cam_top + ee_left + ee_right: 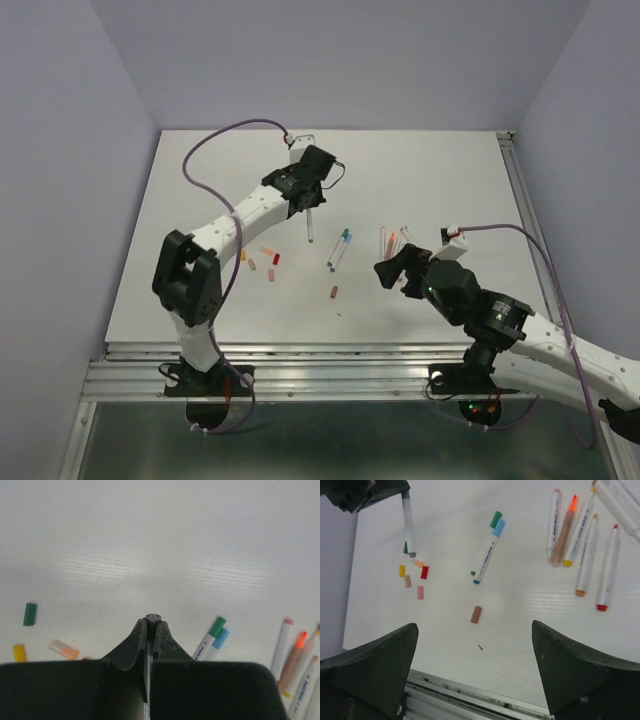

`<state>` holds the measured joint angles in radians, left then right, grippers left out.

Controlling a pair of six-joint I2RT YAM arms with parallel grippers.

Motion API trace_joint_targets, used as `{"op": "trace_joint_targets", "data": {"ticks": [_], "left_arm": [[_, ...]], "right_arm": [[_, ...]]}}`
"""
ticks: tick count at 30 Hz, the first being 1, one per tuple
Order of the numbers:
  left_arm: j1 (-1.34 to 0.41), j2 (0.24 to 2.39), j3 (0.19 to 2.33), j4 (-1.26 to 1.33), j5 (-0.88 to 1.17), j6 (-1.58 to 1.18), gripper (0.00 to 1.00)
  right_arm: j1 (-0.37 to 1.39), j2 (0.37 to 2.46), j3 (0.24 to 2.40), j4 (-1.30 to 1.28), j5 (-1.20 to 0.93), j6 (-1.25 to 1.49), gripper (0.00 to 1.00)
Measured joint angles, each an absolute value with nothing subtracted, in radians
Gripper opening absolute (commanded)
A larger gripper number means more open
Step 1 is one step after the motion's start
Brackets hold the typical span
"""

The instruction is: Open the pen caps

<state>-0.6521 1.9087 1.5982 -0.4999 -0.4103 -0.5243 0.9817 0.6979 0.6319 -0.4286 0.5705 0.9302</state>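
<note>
My left gripper point(309, 208) is shut on a white pen point(310, 228) and holds it upright above the table; its grey end point(153, 617) pokes out between the fingertips. The right wrist view shows that pen point(408, 525) hanging at the top left. A green-capped and a blue-capped pen point(340, 248) lie together mid-table. Several uncapped pens point(580, 540) lie at the right. Loose caps lie at the left: green point(30, 614), yellow point(402, 570), red point(424, 572), pink point(420, 592). A brown cap point(476, 614) lies alone. My right gripper point(393, 266) is open and empty above the table.
The table's metal front rail point(470, 700) runs just below my right gripper. A metal rail point(525, 210) lines the right edge. The left arm's cable point(215, 140) loops over the back left of the white table point(420, 170).
</note>
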Motion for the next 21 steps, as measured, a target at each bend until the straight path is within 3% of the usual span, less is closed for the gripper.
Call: {"op": "trace_joint_targets", "data": {"ticks": [8, 15, 21], "left_arm": [[-0.702, 1.479, 1.304, -0.389, -0.400, -0.698, 0.00], [-0.894, 1.351, 1.102, -0.337, -0.393, -0.871, 0.00], [-0.920, 1.254, 1.012, -0.300, -0.394, -0.973, 0.00]], "right_arm": [[0.982, 0.762, 0.580, -0.180, 0.323, 0.800, 1.00], [0.982, 0.921, 0.581, -0.011, 0.154, 0.781, 1.00], [0.982, 1.028, 0.581, 0.040, 0.098, 0.782, 0.99]]}}
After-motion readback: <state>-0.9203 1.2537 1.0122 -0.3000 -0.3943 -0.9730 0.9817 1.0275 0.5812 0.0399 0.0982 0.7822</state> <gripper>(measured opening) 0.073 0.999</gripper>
